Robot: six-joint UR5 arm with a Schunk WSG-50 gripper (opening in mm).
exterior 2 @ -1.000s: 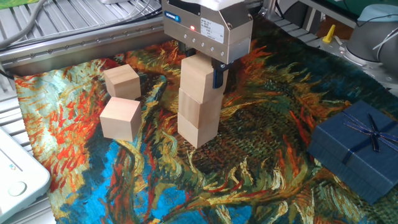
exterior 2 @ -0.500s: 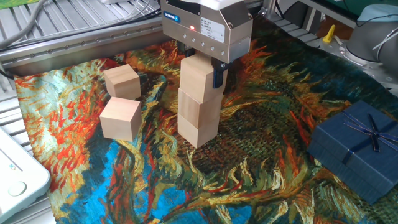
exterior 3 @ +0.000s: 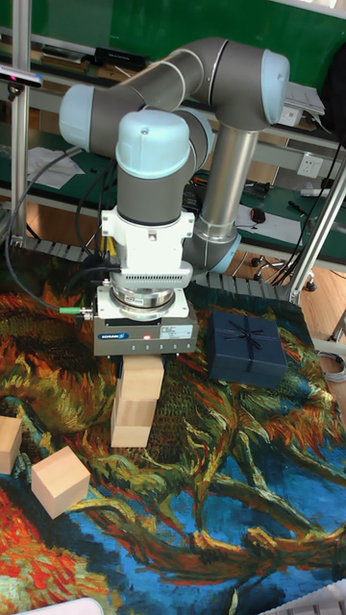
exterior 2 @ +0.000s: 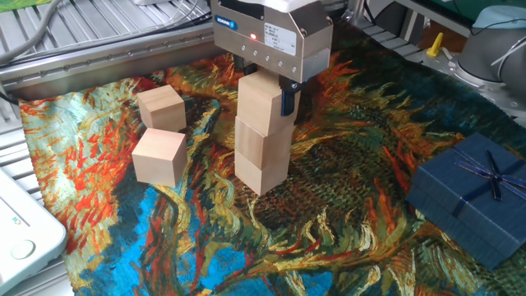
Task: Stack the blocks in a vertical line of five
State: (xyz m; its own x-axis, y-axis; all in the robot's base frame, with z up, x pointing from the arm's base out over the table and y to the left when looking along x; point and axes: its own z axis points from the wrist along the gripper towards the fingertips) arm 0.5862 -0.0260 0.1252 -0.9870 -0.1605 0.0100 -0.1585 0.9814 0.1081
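Setting: a robotics laboratory or test cell.

Indicators:
- An industrial arm (exterior 3: 183, 86) with grey links and pale blue joint caps stands over the worktop.
- The worktop is covered by a painted-pattern cloth (exterior 2: 329, 238), laid as a staged work surface.
- Ribbed metal panels (exterior 2: 99, 33) and aluminium frame posts (exterior 3: 21, 106) border the cloth.
- Loose cables (exterior 3: 38, 207) run behind the arm.
- A green backdrop (exterior 3: 144, 24) closes the rear.
- Benches behind carry papers and equipment (exterior 3: 303, 101).
- A second grey-and-blue robot joint (exterior 2: 493, 41) sits at the right edge.
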